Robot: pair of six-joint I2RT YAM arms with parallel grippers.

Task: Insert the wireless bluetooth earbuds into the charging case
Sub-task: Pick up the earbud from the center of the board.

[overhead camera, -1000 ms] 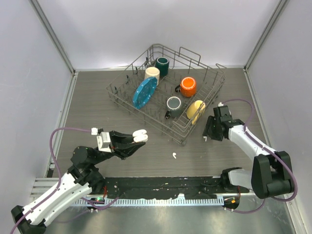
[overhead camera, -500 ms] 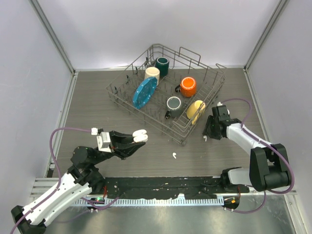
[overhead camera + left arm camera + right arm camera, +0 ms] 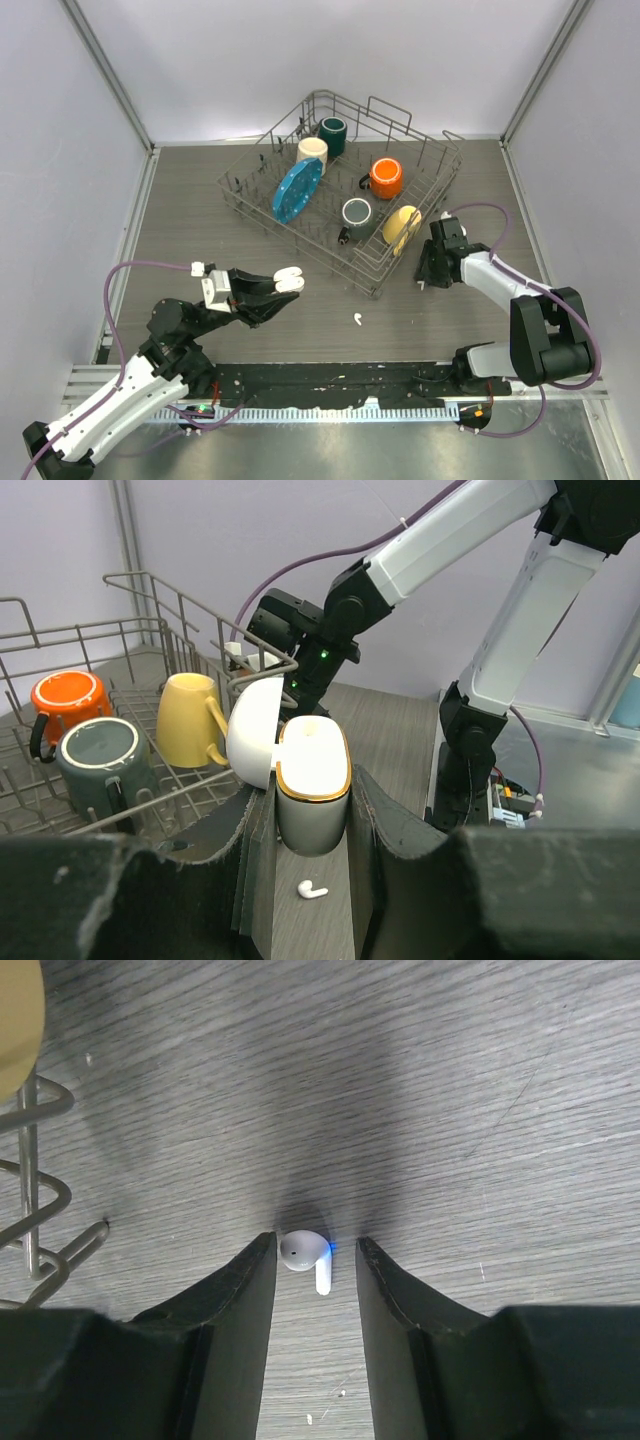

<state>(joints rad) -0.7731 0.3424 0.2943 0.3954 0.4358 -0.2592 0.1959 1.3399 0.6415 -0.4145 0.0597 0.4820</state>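
The left gripper (image 3: 278,290) hovers high over the table (image 3: 200,220), its fingers pressed against the sides of the case (image 3: 288,279), which it holds upright with the lid swung open. In the left wrist view the case has a gold rim, but that angle does not show whether anything sits inside. The gripper's own body fills the bottom of that view and cuts off the table below.

To the right, the loose earbud (image 3: 357,319) lies on the bare table, near the case and apart from it.

Beyond it stands the rack (image 3: 350,160), with the yellow mug (image 3: 402,225) at its right end.

Just right of the rack, the right gripper (image 3: 423,281) points down at the table. From above, a bit of white shows at its fingertips. The right wrist view shows its fingers (image 3: 240,1290) spread on either side of the lit earbud (image 3: 304,1251), which lies on the table and shows a small blue glow where its stem begins. Whether the left finger touches the earbud is hard to make out.

Since a second ago the right gripper has edged left toward the rack, with its elbow drawn in. The left gripper, the case and the loose earbud have barely shifted.
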